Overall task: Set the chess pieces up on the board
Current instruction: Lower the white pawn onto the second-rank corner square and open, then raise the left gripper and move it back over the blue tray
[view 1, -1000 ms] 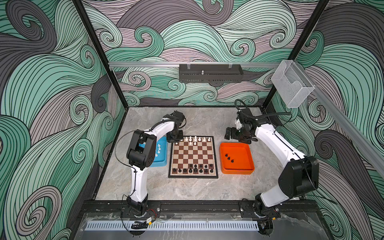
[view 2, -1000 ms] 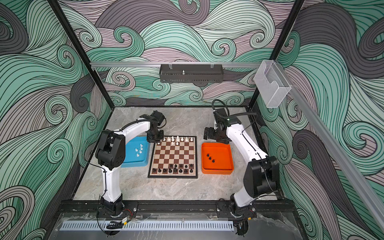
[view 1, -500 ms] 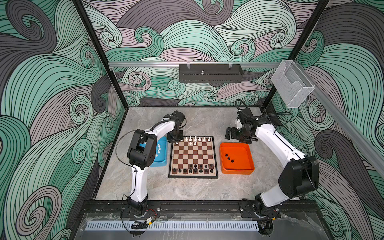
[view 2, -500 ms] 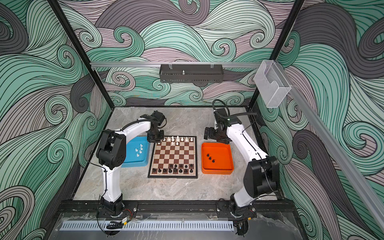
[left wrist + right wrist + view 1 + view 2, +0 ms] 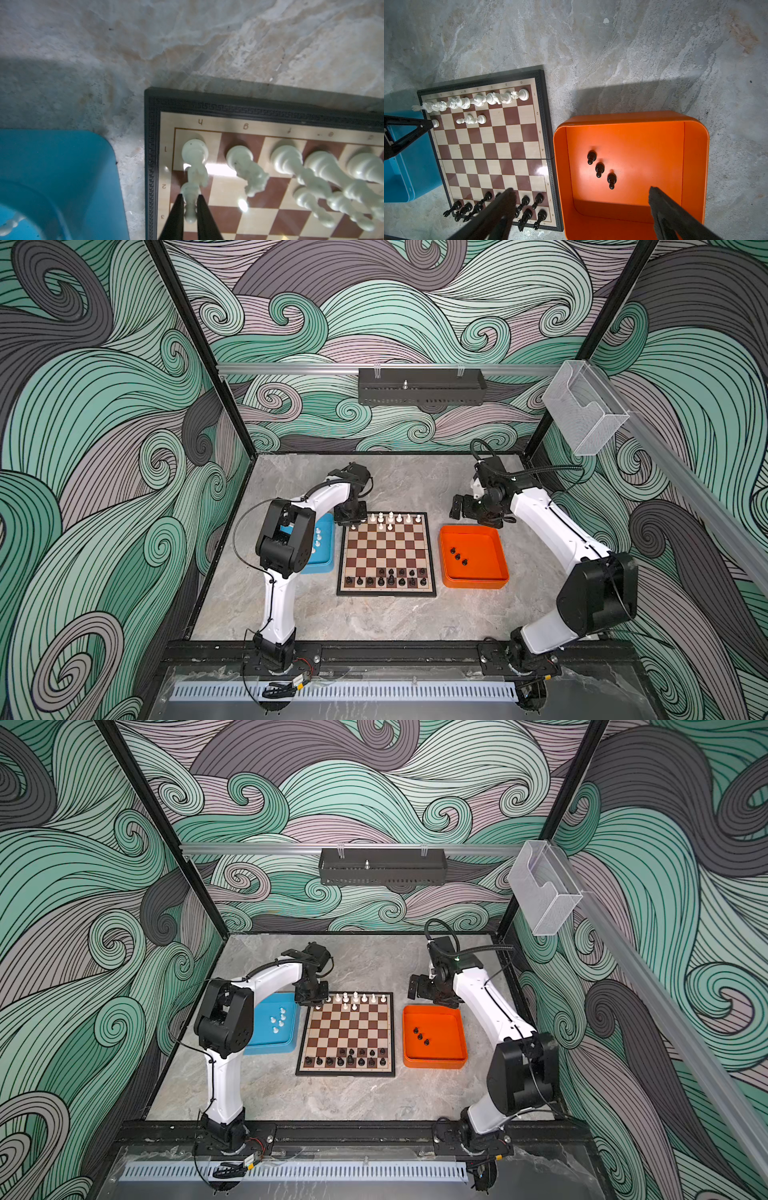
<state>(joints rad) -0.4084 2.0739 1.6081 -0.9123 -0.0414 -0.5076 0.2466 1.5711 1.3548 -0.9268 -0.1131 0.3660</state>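
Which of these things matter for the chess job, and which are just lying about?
Job: brown-and-cream chessboard; tiny white plastic chessmen; tiny black plastic chessmen; square blue tray; square orange tray.
Lying about: black perforated hanging shelf; white wire-mesh hanging box.

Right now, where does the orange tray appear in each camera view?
In a top view: orange tray, right of the board.
In a top view: orange tray, likewise.
Left wrist: not in view.
Right wrist: orange tray, large, beside the board.
Shared landmark: the board.
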